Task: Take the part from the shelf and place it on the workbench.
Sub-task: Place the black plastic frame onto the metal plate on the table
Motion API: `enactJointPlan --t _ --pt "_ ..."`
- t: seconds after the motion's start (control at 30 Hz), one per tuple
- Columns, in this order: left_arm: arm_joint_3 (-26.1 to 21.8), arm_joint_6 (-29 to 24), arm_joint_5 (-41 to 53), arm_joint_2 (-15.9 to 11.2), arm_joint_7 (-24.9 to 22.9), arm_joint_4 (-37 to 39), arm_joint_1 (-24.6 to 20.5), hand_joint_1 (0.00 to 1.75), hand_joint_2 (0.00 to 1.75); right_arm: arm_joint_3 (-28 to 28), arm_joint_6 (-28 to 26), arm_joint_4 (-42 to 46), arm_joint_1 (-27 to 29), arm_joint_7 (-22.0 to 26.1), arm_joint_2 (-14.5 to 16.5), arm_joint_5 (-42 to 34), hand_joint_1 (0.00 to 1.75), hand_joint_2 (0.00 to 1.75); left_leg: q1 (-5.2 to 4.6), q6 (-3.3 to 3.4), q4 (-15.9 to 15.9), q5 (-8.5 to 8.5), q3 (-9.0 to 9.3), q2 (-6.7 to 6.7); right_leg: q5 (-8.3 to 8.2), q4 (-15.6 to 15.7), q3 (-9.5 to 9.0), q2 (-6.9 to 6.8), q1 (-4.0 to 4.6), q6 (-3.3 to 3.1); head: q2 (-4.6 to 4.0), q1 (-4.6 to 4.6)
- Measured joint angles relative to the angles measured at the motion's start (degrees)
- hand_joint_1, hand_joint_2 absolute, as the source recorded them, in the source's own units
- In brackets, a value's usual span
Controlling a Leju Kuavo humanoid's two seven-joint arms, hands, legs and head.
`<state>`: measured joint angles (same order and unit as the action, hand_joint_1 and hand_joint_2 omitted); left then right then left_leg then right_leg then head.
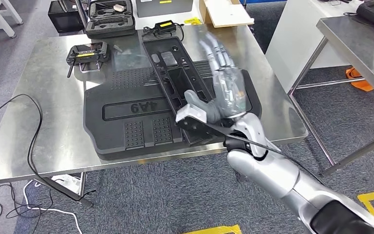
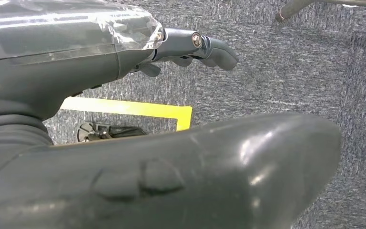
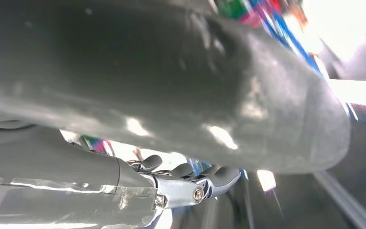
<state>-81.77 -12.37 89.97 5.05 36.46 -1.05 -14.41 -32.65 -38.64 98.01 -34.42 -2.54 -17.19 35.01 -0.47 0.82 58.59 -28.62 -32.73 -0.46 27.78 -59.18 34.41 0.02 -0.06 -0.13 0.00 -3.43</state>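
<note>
Where the head view looks down on the steel workbench (image 1: 53, 131), the right hand (image 1: 221, 92) sits right of centre with its fingers (image 1: 216, 51) spread apart and stretched toward the upper edge, clamped on nothing. The part (image 1: 175, 78), a long black frame, lies just left of that hand, on top of a wide black moulded panel (image 1: 126, 119). Its long axis runs from the upper middle down toward the hand's thumb (image 1: 197, 109), which lies against its lower end. By my judgement the part is already set down, and the coming move is simply drawing the hand clear to the right.

In the left wrist view, the left hand (image 2: 190, 47) hangs over grey carpet (image 2: 290, 71), its fingers extended and holding nothing.

In the right wrist view, the right hand's fingers show extended, the background blurred.
</note>
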Motion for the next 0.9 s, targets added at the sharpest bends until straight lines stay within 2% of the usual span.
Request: enactJointPlan --t 0.07,0.13,0.27,0.4,0.53,0.7,0.9 --pt "0.07 0.0 0.0 0.08 -0.23 0.0 -0.18 0.0 0.0 2.16 -0.95 2.35 1.6 2.16 0.55 4.02 0.0 0.0 0.0 0.0 -0.01 -0.01 0.02 0.0 0.0 0.0 -0.03 0.0 0.0 0.0 0.0 -0.01" --pt "0.24 0.0 0.01 0.2 -0.36 0.0 -0.34 0.0 0.0 4.95 -1.0 4.55 3.29 7.23 1.99 7.85 0.0 0.0 0.0 0.0 -0.01 -0.01 0.05 0.0 0.0 0.0 -0.06 0.01 0.0 0.0 0.0 -0.01" --pt "0.61 -0.01 0.01 0.52 -0.56 0.0 -0.62 0.0 0.0 11.92 -1.05 8.78 5.91 20.75 6.9 13.38 0.0 1.75 0.01 0.0 -0.02 0.0 0.13 0.0 0.0 0.0 -0.13 0.0 -0.01 0.0 0.0 0.01" --pt "0.81 -0.25 0.02 0.69 -0.61 0.0 -0.65 0.0 0.0 18.63 -1.08 11.34 6.77 29.17 11.78 14.95 0.0 1.75 0.01 -0.01 -0.02 0.0 0.18 0.01 0.0 0.0 -0.19 0.02 -0.01 0.0 0.0 0.0" --pt "0.81 -0.72 0.01 0.72 -0.43 0.0 -0.62 0.0 0.0 24.12 -1.16 12.49 6.8 32.81 16.0 14.57 0.0 1.75 0.0 -0.01 -0.03 0.0 0.22 0.05 0.0 0.01 -0.23 0.04 -0.01 0.0 0.0 0.0" --pt "0.81 -1.0 -0.01 0.72 -0.15 0.0 -0.58 0.0 0.0 28.58 -1.16 12.72 6.8 34.43 19.54 14.25 0.0 1.75 -0.01 0.0 -0.03 0.0 0.22 0.05 0.0 0.03 -0.26 0.03 -0.01 0.0 0.0 -0.01" --pt "0.81 -1.33 -0.01 0.72 0.13 0.0 -0.55 0.0 0.0 31.29 -1.16 12.72 7.01 34.67 22.4 14.15 0.0 1.75 0.0 0.0 -0.03 -0.01 0.22 0.06 0.0 0.05 -0.26 0.03 -0.01 0.0 0.0 0.0"
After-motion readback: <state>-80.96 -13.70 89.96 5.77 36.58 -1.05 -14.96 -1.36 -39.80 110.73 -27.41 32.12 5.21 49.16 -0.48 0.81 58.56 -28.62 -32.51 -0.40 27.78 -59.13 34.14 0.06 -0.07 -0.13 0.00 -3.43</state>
